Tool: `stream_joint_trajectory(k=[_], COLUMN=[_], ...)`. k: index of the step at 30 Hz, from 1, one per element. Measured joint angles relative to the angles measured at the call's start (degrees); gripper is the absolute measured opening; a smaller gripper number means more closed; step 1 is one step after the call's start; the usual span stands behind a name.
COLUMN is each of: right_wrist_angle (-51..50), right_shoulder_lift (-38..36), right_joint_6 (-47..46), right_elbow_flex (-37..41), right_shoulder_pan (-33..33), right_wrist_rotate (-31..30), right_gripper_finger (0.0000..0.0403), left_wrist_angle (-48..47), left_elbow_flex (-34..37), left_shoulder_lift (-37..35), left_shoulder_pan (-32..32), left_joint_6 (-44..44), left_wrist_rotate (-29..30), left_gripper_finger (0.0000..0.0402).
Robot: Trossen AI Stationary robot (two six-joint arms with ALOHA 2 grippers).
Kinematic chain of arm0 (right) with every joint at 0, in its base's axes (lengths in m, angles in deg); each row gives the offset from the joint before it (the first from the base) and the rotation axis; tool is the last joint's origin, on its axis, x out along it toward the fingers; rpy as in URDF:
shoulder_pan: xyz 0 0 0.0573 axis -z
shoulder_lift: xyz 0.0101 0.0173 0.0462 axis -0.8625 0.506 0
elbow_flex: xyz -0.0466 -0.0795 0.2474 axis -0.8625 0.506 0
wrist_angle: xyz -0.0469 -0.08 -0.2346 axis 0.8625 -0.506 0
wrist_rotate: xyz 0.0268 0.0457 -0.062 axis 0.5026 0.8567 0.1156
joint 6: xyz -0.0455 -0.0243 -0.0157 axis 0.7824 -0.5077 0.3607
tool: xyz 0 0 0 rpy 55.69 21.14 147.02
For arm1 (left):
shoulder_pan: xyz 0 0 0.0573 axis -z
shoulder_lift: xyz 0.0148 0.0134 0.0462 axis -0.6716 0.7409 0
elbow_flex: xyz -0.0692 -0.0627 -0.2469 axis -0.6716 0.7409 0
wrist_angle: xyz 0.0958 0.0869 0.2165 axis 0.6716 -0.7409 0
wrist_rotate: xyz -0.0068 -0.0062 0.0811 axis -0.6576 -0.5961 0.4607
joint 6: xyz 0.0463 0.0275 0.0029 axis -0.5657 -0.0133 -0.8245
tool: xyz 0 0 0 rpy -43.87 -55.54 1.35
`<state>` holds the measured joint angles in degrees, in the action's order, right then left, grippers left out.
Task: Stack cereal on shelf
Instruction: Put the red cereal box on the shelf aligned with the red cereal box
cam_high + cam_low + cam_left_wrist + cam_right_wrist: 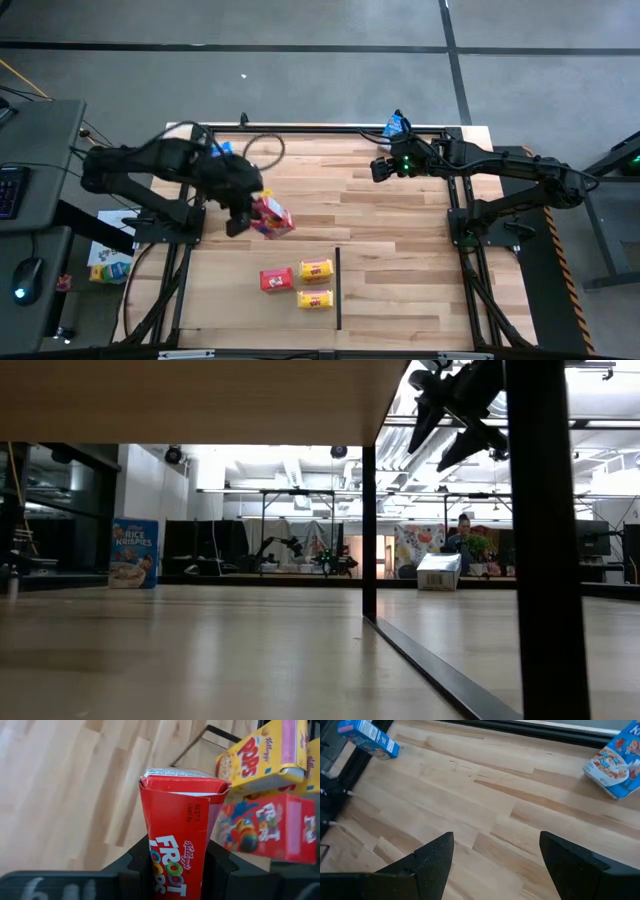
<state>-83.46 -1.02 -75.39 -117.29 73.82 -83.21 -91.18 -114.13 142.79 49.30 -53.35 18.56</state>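
Left gripper (240, 212), left of centre in the high view: fingers clamped on a red Froot Loops carton (272, 216), held above the pale plank table (400, 260). Only the left wrist view shows its creased top flap and glossy print (177, 827), with a second red carton (265, 827) and a yellow Pops carton (260, 757) at the frame's right. High view, lower centre: red carton (276, 279) and two yellow cartons (316, 269) (315, 299) beside a thin black divider (338, 288). Right gripper (380, 170), upper right: fingers spread, empty. Right wrist view shows two blue cartons (369, 739) (616, 764) lying flat at its upper corners.
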Motion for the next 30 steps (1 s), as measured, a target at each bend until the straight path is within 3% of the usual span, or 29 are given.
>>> stream_joint_trajectory(k=[14,30], right_wrist_angle=[-0.3,-0.6], right_shoulder_lift=[0.0,0.0], right_joint_6=[7.4,8.2], right_elbow_flex=[0.0,0.0], right_shoulder_pan=[0.0,0.0], right_wrist_rotate=[0.1,0.6], right_gripper_finger=[0.0287,0.0287], left_wrist_angle=[7.4,3.1], left_elbow_flex=[0.0,0.0], left_shoulder_lift=[5.6,5.9], left_shoulder_pan=[12.5,15.1], left_joint_6=[15.5,17.4], left_wrist_rotate=[0.3,1.7], left_gripper_finger=[0.0104,0.0104])
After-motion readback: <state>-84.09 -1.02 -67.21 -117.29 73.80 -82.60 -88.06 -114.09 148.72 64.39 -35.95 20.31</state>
